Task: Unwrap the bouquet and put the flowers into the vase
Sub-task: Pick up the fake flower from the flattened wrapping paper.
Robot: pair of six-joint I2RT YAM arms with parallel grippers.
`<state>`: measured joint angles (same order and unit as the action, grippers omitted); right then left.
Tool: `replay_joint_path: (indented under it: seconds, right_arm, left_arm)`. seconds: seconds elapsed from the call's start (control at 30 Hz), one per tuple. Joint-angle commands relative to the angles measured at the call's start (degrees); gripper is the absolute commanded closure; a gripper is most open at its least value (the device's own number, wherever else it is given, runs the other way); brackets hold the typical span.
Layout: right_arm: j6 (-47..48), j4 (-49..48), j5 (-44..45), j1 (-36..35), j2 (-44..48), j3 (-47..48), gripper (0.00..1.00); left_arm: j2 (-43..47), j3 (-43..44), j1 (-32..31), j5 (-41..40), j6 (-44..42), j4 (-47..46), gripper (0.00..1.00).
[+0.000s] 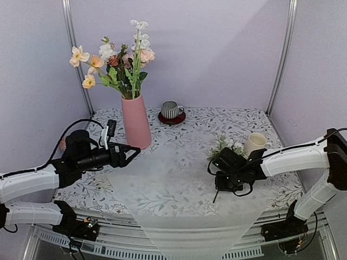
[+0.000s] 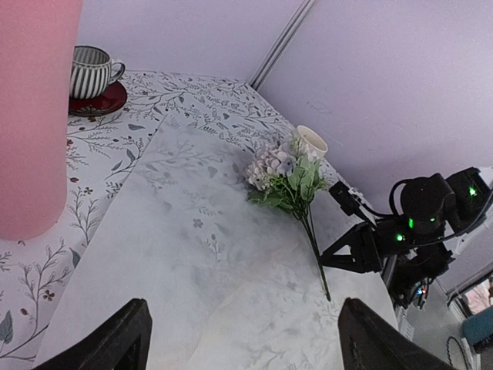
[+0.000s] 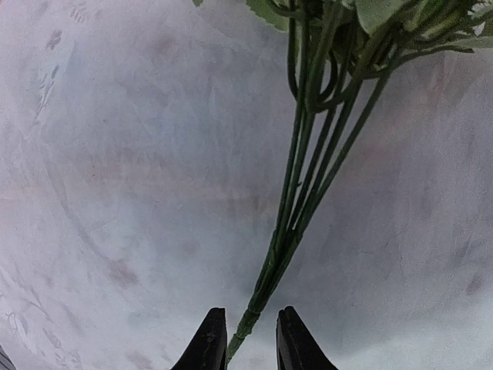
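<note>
1. Patterned tablecloth (image 1: pixel 227 116) is carrying spread wrapping paper (image 1: pixel 173 184); the last sprig (image 2: pixel 286 176) is lying on it, well right of the vase (image 1: pixel 135 122) holding the other flowers (image 1: pixel 122 59).
2. Right gripper (image 3: pixel 245 339) is straddling the stem above its tip, jaws narrow; whether it is pinching I cannot tell. A stem hold is risking slip or droop.
3. Left gripper (image 2: pixel 243 324) is hanging wide open near the vase.
4. Those flowers are hiding the vase's mouth.

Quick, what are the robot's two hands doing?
Left gripper: open, empty.
Right gripper: jaws around the flower stems; grip cannot be told.
</note>
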<state>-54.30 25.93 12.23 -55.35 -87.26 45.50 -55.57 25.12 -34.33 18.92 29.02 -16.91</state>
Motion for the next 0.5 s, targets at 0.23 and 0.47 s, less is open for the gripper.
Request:
replay_joint_path:
  seconds: [0.23, 0.47]
  right_arm:
    - [-1.2, 3.68, 0.49, 0.26, -6.68, 6.15, 0.78]
    - [-2.58, 4.92, 0.91, 0.25, -8.36, 6.6, 0.79]
  left_arm:
    - [-0.77, 1.51, -0.92, 0.59, -0.02, -1.81, 0.14]
    - [-0.68, 1.24, -1.0, 0.38, -0.01, -1.59, 0.14]
